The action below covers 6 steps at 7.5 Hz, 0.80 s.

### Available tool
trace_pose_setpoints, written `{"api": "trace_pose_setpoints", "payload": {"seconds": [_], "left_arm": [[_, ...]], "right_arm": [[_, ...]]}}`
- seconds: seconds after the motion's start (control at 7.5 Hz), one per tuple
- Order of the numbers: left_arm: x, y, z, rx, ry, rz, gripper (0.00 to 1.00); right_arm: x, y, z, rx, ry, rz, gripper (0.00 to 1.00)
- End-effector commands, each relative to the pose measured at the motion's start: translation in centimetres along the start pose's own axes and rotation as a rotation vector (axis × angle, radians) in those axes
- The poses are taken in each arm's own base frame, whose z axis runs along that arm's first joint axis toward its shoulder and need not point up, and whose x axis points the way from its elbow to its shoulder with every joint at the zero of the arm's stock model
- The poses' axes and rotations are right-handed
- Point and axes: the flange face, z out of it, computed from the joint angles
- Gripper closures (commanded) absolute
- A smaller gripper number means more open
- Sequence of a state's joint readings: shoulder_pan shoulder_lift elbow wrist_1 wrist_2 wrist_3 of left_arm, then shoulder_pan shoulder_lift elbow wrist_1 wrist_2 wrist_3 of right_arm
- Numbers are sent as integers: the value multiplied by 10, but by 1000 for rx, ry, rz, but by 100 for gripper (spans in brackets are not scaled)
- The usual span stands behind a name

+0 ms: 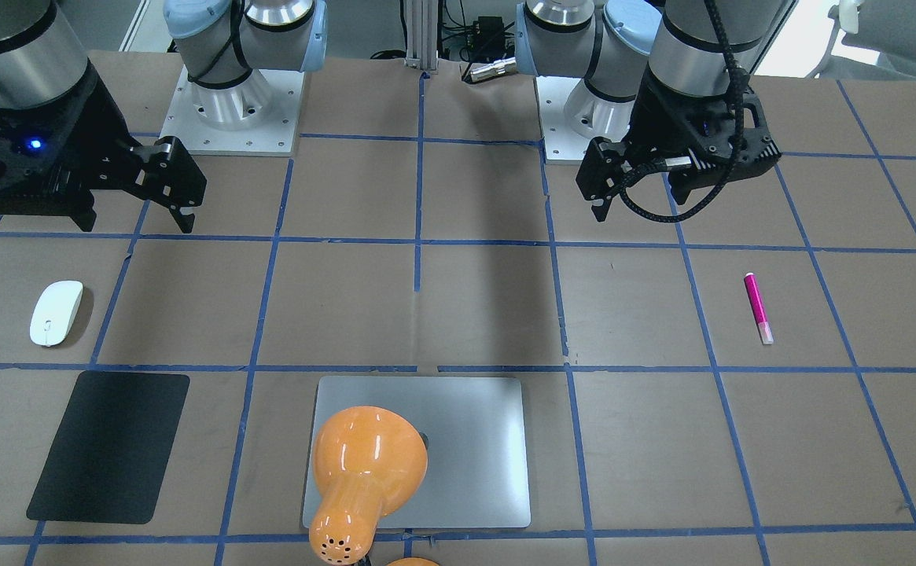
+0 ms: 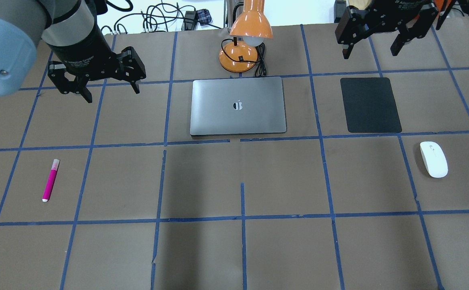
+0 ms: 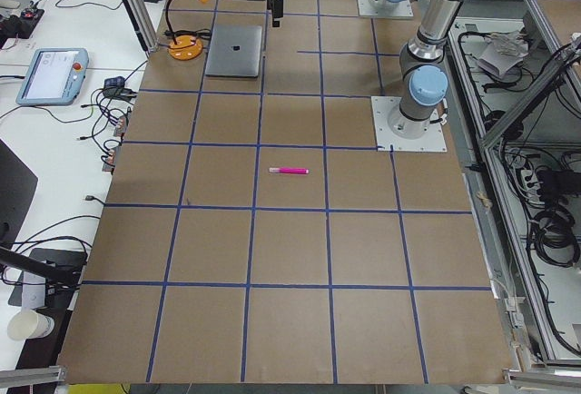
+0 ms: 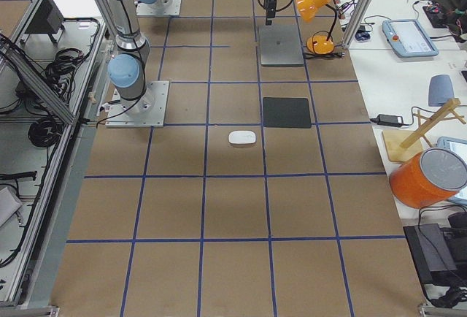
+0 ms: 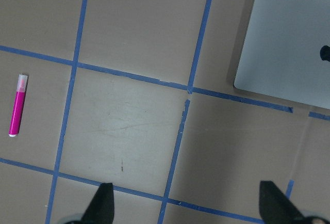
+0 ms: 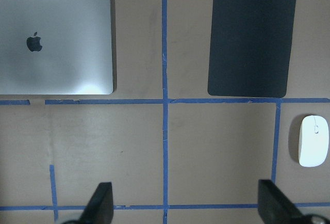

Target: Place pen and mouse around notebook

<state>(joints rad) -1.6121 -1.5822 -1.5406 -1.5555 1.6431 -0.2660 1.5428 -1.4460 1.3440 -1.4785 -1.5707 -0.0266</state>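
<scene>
Check the left claw (image 2: 112, 93) first: its 2 fingers (image 5: 101, 204) are spread wide, grip nothing, and hang above the worktop (image 2: 282, 181) without touching it. The right claw (image 2: 370, 52) is in the same condition, with both fingers (image 6: 101, 203) spread and empty, held above the right part of the worktop. You will find the pen (image 2: 50, 180) lying flat on the robot's left side, on the robot's side of the left claw, alone inside 1 taped square, with its pale cap end pointing away from the robot. It is well apart from the notebook (image 2: 238, 105). The notebook lies closed and flat at the middle of the far half, logo up, between the 2 claws. The mouse (image 2: 433, 159) rests on the robot's right side, well apart from the notebook and near the corner of a black mat (image 2: 370, 104), not touching it. That mat lies beside the notebook on the right, with 1 line of blue tape (image 2: 317, 108) between them. An orange lamp (image 2: 247, 36) stands just beyond the notebook's far edge.
</scene>
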Motion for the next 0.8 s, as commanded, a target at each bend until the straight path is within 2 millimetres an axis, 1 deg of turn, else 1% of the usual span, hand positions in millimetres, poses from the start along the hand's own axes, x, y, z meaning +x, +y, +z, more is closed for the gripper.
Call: {"api": "trace_pose_setpoints", "payload": {"seconds": [0.0, 0.13, 0.27, 0.4, 0.53, 0.67], "left_arm": [[-1, -1, 5, -3, 3, 1, 0], [-1, -3, 11, -13, -2, 17, 0], [0, -6, 12, -13, 0, 43, 0], [-1, -6, 12, -13, -3, 101, 0], [-22, -10, 8, -7, -3, 131, 0], [-65, -27, 21, -39, -5, 121, 0]], "right_arm": [[-3, 2, 11, -16, -23, 52, 0], [-3, 3, 11, -16, -23, 52, 0], [-3, 6, 13, -23, -21, 51, 0], [-4, 7, 24, -40, -23, 57, 0], [-4, 7, 25, -42, -19, 80, 0], [-3, 8, 29, -51, -13, 65, 0]]}}
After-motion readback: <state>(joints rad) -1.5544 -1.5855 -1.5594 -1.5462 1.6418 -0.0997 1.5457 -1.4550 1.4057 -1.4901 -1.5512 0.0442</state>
